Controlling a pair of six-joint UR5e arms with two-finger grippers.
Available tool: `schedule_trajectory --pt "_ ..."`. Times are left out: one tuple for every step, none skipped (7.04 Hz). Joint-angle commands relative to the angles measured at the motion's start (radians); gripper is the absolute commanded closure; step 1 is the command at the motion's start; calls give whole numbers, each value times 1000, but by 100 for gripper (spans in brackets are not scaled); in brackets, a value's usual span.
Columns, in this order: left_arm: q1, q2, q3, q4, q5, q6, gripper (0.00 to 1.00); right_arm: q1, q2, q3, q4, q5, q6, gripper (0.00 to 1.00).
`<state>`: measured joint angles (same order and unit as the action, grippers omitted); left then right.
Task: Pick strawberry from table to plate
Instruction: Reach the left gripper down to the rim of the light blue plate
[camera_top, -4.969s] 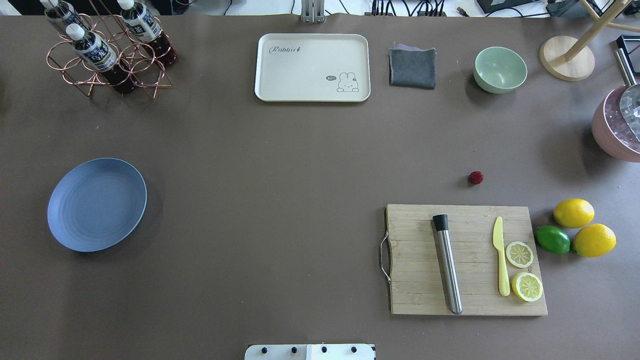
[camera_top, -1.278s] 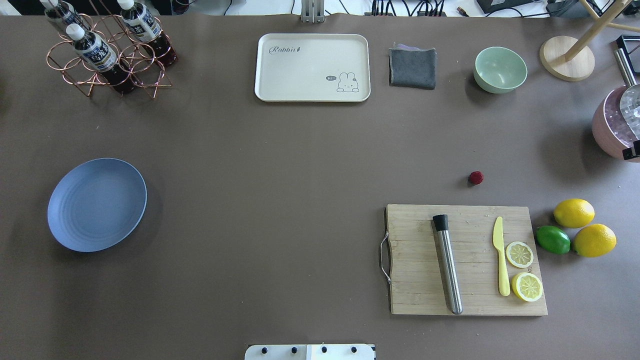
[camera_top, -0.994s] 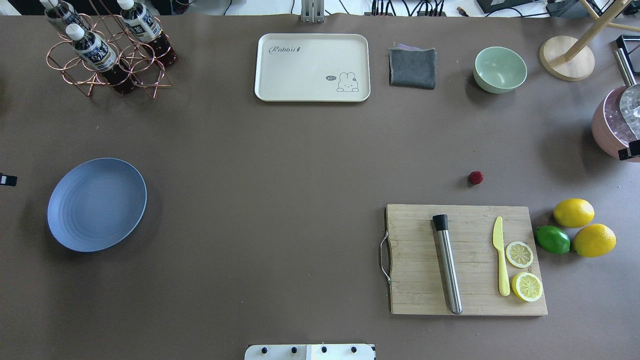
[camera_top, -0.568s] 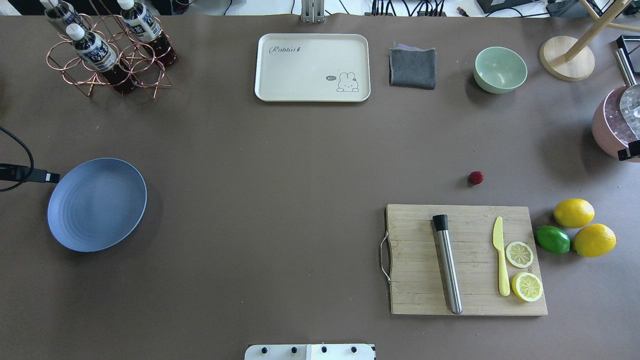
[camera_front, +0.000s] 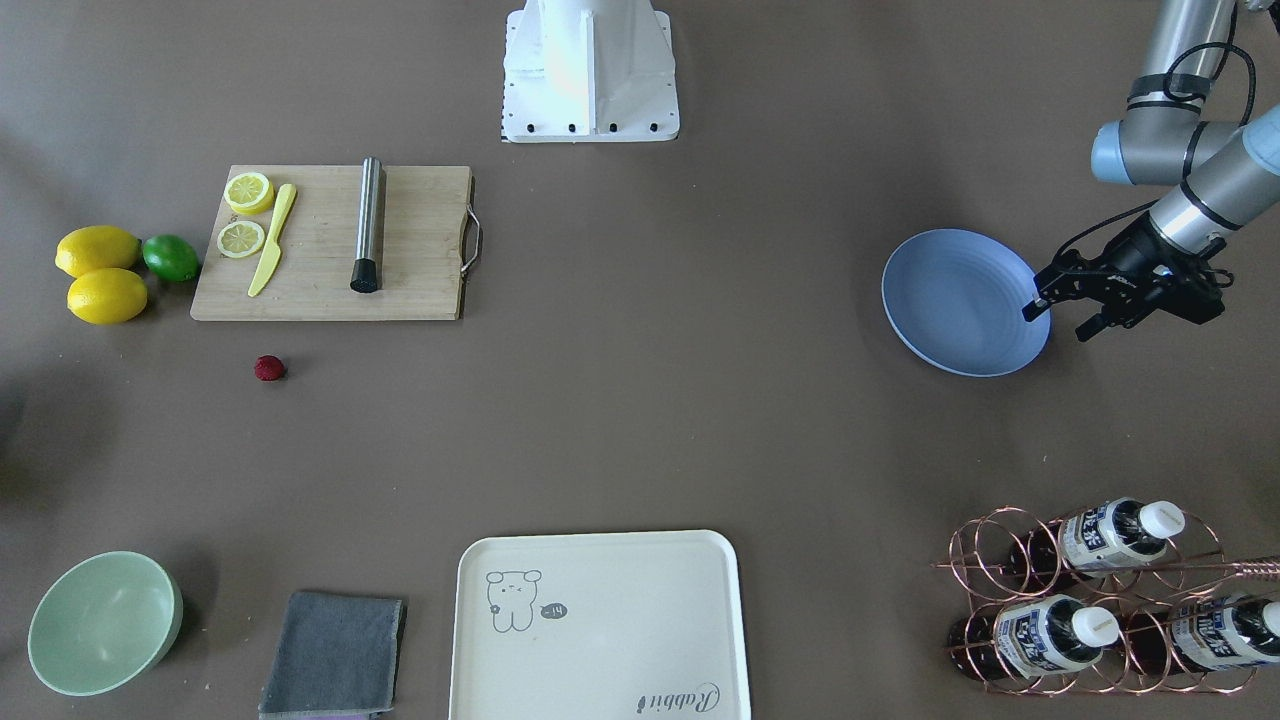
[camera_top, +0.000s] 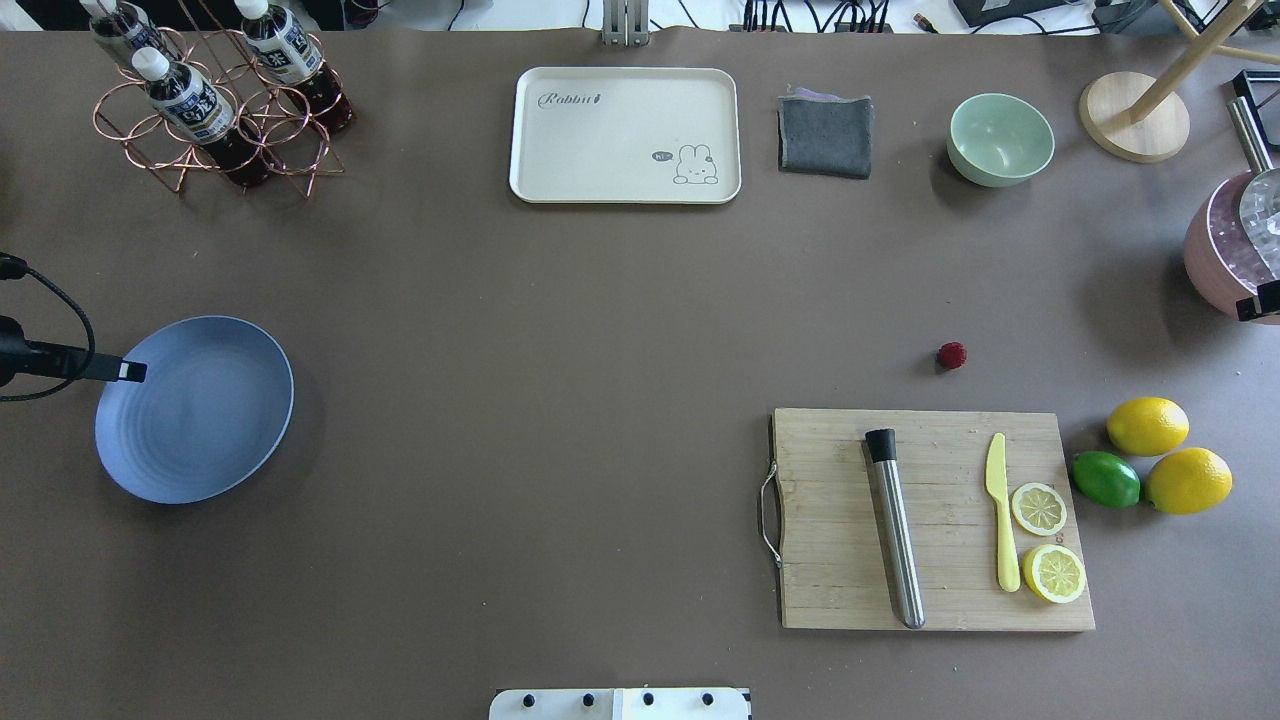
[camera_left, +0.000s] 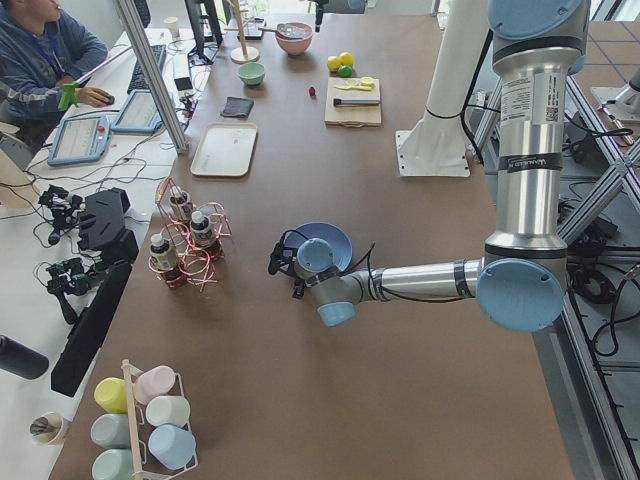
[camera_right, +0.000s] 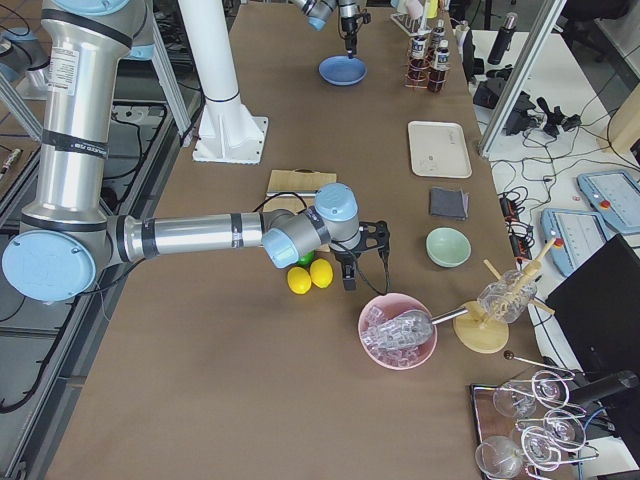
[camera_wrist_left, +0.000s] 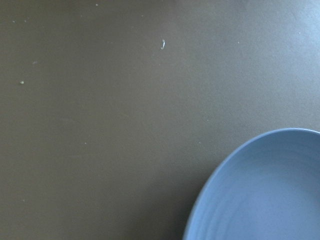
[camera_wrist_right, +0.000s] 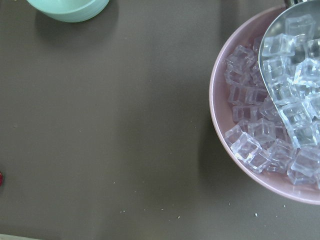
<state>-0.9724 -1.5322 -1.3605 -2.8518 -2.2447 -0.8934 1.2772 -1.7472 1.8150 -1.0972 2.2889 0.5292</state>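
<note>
The strawberry (camera_top: 952, 355) (camera_front: 268, 368), small and dark red, lies on the bare table (camera_top: 600, 330) just beyond the cutting board. Far to the left sits the blue plate (camera_top: 195, 410) (camera_front: 965, 300) (camera_wrist_left: 265, 195). My left gripper (camera_front: 1058, 323) hovers open over the plate's outer rim; the overhead view shows only one of its fingertips (camera_top: 130, 371). My right gripper (camera_right: 366, 260) is near the pink ice bowl, right of the strawberry. Only a sliver of it (camera_top: 1258, 301) shows in the overhead view, so I cannot tell its state.
A cutting board (camera_top: 830, 520) holds a steel muddler, a yellow knife and lemon slices. Two lemons and a lime (camera_top: 1105, 479) lie to its right. A pink bowl of ice (camera_top: 1225, 260), green bowl (camera_top: 1000, 138), grey cloth (camera_top: 825, 133), cream tray (camera_top: 625, 135) and bottle rack (camera_top: 215, 100) line the far side.
My left gripper has come in from the table's left edge and now reaches over the plate's rim. The right gripper's tip has come into view at the right edge. The strawberry has not moved.
</note>
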Motion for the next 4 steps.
schedule_trajectory --pt "17 3 3 -26 1 -15 31 -1 0 0 -1 -5 0 0" --pt "26 3 3 -27 2 -15 42 -1 0 0 0 -9 0 0" --pt "29 4 1 -27 2 -13 44 -1 0 0 0 -9 0 0" --pt "29 6 1 -27 2 -13 46 1 0 0 -1 -9 0 0"
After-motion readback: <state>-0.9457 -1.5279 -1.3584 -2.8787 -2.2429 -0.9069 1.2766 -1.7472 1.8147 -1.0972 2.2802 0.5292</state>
